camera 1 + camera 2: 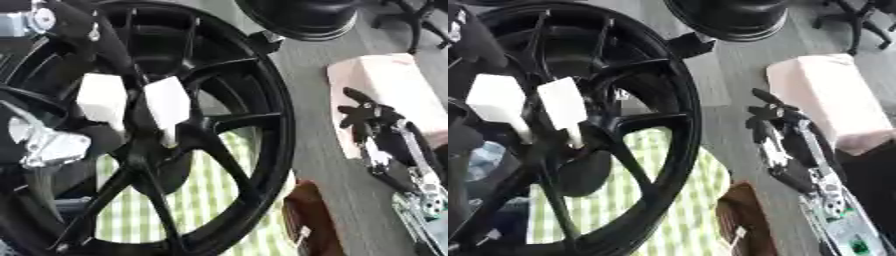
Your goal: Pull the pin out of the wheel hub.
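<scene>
A big black spoked wheel (254, 100) fills the left of both views, seen from very close. Two white blocks (166, 102) stick out side by side near its hub (144, 145); I cannot make out a pin apart from them. Silver and black parts of my left arm (44, 145) lie against the spokes at the left edge, and the left hand itself is not clear. My right hand (363, 112) hangs to the right of the wheel, clear of the rim, in front of a pink box. Its black fingers are spread and hold nothing.
A second black wheel (297, 17) lies at the top. The pink box (389, 80) stands at the right. A green-and-white checked cloth (210, 190) lies behind the spokes, a brown object (311, 220) beside it. Chair legs (420, 25) show at the top right.
</scene>
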